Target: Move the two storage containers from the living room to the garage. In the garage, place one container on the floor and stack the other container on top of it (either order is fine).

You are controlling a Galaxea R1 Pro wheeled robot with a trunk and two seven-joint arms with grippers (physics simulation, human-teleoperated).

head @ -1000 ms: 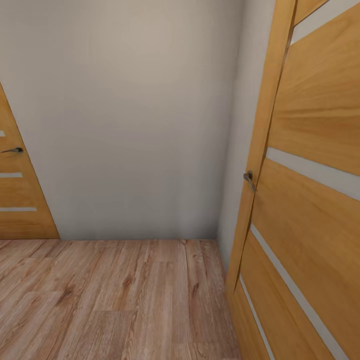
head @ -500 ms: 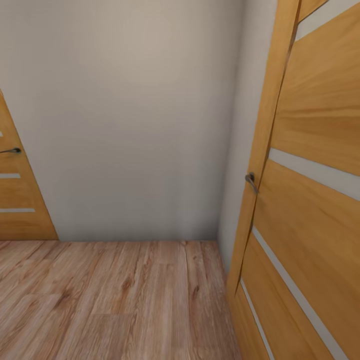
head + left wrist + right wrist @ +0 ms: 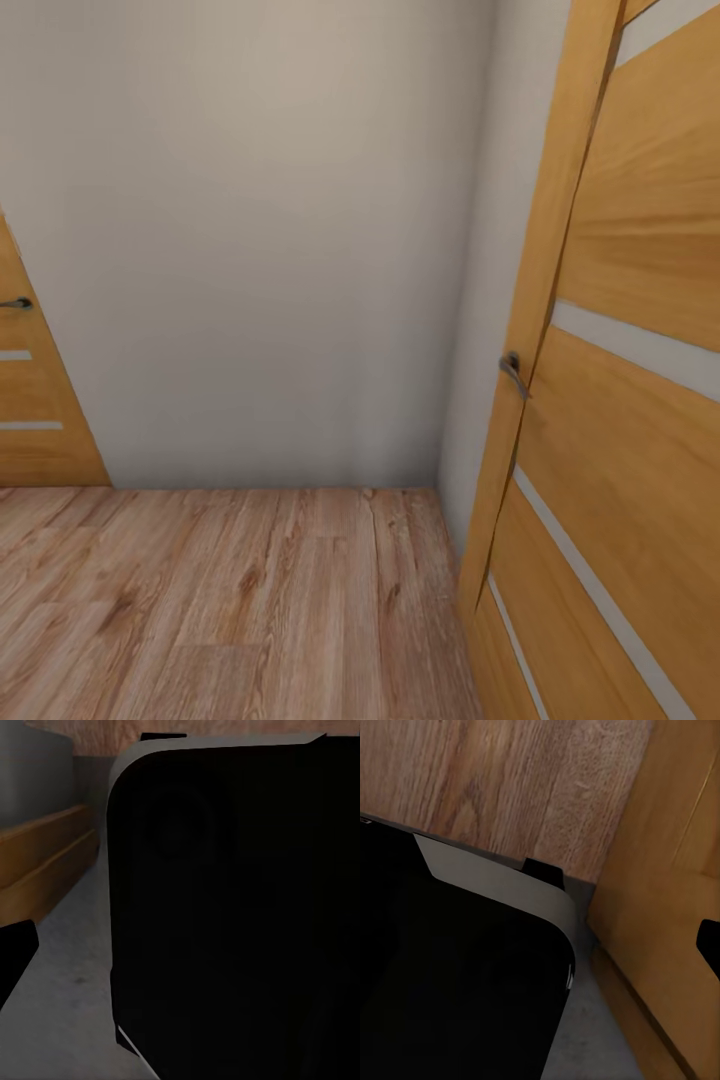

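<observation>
The two storage containers are out of view, and so is the garage. The head view faces a beige wall (image 3: 260, 250) over a light wood-plank floor (image 3: 230, 600). In the left wrist view a dark fingertip (image 3: 13, 956) pokes in beside my black rounded body (image 3: 240, 915). The right wrist view has another dark fingertip (image 3: 709, 945) at its edge, near my black body (image 3: 450, 982) and a wooden door panel (image 3: 660, 870). Nothing is visible between the fingers.
A wooden panel door (image 3: 620, 450) with a metal handle (image 3: 512, 372) stands close on the right, angled into the corner. Another wooden door (image 3: 30, 400) with a handle (image 3: 15, 303) is at the far left. The plank floor stretches between them up to the wall.
The whole head view has crept closer to the wall: the left door slid further left and the right door's handle shifted right and down. That is camera motion.
</observation>
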